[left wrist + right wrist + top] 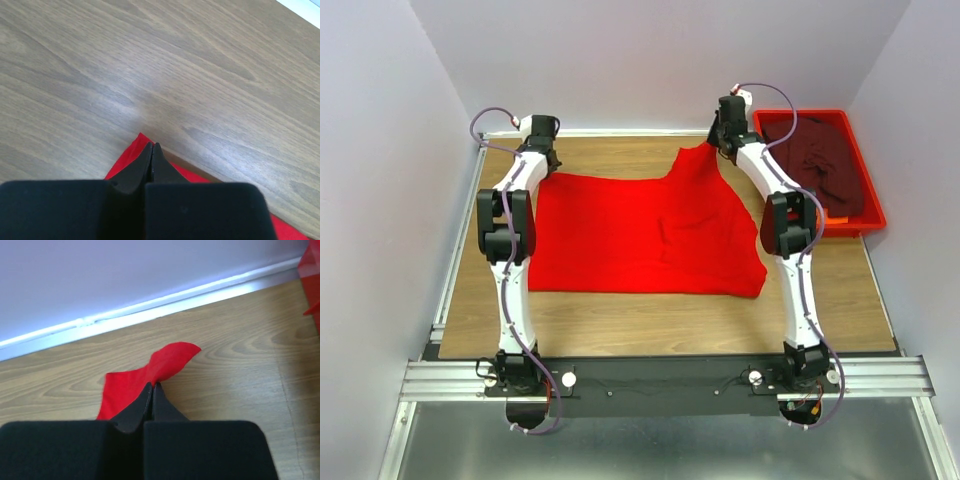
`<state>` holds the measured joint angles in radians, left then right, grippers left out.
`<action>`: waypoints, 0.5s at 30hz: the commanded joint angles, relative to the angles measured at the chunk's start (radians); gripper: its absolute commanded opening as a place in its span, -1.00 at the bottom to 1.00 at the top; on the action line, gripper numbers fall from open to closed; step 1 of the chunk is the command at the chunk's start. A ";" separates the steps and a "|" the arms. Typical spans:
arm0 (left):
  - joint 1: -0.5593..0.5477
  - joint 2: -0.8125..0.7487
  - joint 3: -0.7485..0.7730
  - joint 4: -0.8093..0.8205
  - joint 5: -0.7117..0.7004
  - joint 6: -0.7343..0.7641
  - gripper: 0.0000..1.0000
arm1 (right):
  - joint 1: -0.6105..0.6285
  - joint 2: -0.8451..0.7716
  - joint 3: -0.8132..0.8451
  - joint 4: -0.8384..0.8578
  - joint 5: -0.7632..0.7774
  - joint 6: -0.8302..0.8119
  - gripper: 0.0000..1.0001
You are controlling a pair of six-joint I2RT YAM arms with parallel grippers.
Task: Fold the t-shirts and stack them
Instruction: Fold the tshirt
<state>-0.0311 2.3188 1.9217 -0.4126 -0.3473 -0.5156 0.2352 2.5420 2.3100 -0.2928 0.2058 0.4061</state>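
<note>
The bright red t-shirt (640, 235) lies spread across the middle of the wooden table. My left gripper (546, 168) is at its far left corner; in the left wrist view its jaws (151, 146) are shut, with the corner of red cloth (125, 161) poking out from between them, low over the wood. My right gripper (713, 148) is shut on the shirt's far right corner, pulled into a peak; the right wrist view shows red cloth (167, 362) bunched at the closed tips (151, 385). The dark maroon t-shirt (823, 160) lies crumpled in the tray.
A red plastic tray (865, 222) stands at the far right corner of the table, and its edge shows in the right wrist view (311, 270). Walls enclose the back and both sides. A metal rail (150, 310) runs along the far edge.
</note>
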 commanded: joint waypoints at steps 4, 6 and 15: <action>0.022 -0.081 -0.044 0.049 0.031 0.019 -1.00 | 0.000 -0.134 -0.115 0.037 0.015 -0.012 -0.99; 0.022 -0.090 -0.055 0.055 0.037 0.019 -1.00 | -0.002 -0.175 -0.168 0.041 0.006 -0.004 -0.99; 0.023 -0.193 -0.199 0.103 0.048 0.005 -1.00 | 0.000 -0.397 -0.458 0.083 0.017 0.023 -0.99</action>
<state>-0.0151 2.2112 1.7782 -0.3466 -0.3092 -0.5121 0.2363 2.2505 1.9339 -0.2497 0.2047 0.4126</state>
